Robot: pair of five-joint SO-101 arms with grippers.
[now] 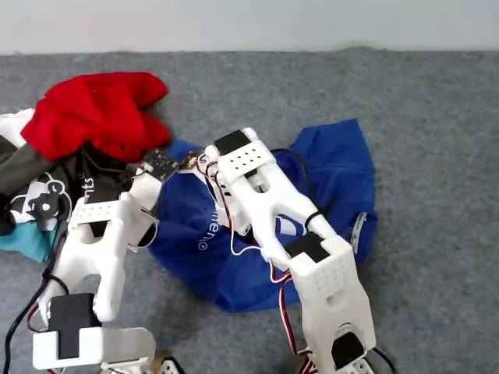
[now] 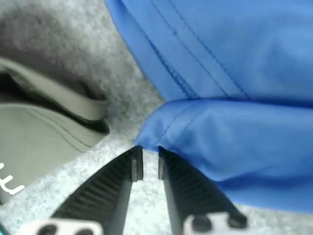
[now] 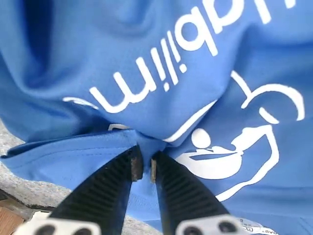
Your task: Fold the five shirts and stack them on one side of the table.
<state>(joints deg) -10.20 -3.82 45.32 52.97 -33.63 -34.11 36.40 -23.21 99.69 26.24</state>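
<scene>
Right gripper (image 3: 143, 166) clamps blue shirt (image 3: 146, 58) (printed side); left gripper (image 2: 147, 164) pinches its corner.

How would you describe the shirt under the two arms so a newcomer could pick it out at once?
Start from the grey table and find the pile of shirts heaped at its left edge. Just right of it, in the middle, the blue shirt lies crumpled by itself. It is the only deep blue one and the only one outside the heap.

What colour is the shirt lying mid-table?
The shirt is blue with white print, clearest in the right wrist view.
</scene>
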